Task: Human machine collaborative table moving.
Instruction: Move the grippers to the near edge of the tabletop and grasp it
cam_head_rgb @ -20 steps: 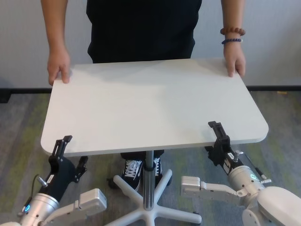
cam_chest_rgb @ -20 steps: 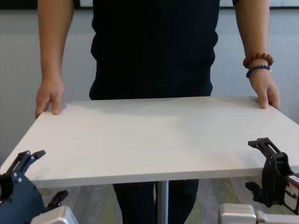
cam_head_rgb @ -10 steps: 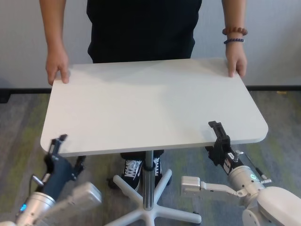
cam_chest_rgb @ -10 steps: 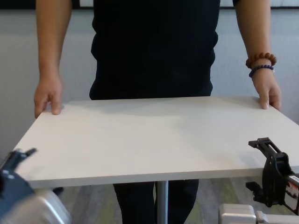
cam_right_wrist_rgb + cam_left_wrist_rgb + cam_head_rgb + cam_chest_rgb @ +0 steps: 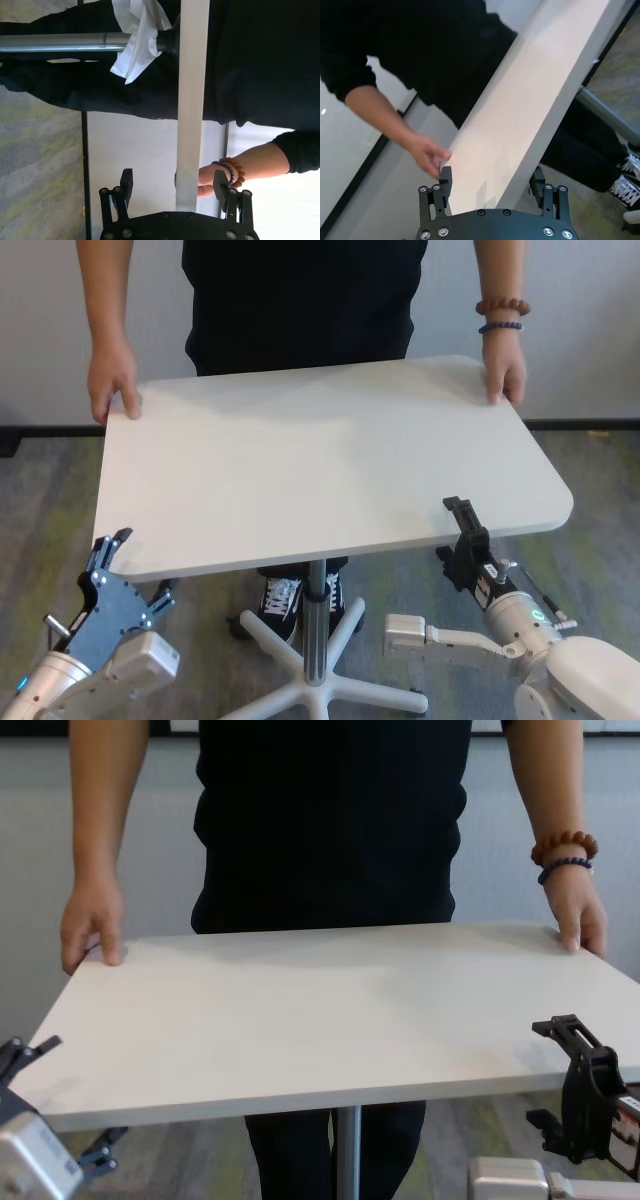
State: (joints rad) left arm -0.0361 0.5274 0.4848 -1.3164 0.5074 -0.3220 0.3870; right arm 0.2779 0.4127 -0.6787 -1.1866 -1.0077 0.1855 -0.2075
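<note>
grey carpet below – table (image 5: 330, 465) level, long axis running left-right.

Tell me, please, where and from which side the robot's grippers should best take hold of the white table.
Probably the thin near edge of the table, approached from the robot's side, since the person's hands hold the far corners. The left gripper and right gripper stand open at the two near corners, one finger above and one below the flat top.

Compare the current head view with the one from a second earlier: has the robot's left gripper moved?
Yes. The left gripper has shifted leftward and down, measured against the static black baseboard on the far wall; its open fingers straddle the table edge at the near-left corner.
</note>
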